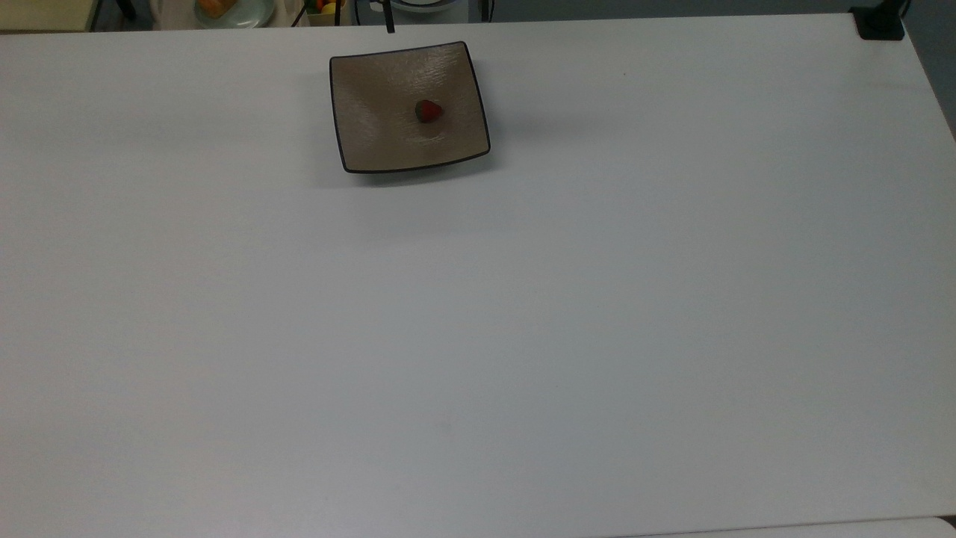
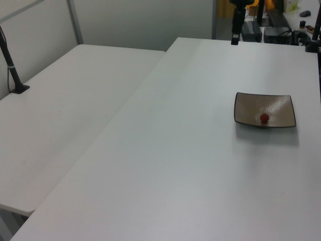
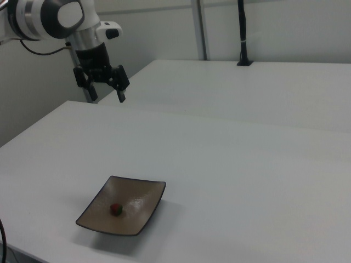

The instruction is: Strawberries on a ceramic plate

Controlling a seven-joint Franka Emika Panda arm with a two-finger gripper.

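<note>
In the right view the pincer (image 3: pixel 106 86), fingers spread and empty, hangs at eleven o'clock from the strawberry (image 3: pixel 115 209) resting on the plate (image 3: pixel 143 205).

White worktop (image 1: pixel 523 336), matte and evenly lit. Second white table (image 2: pixel 60 120) butted alongside, at the left view's left. Pale wall panels (image 2: pixel 145 20) behind, split by a grey upright post (image 2: pixel 75 22). Black clamp mount (image 1: pixel 880 22) at the worktop's corner; black pole (image 3: pixel 242 33) on the far table.
</note>
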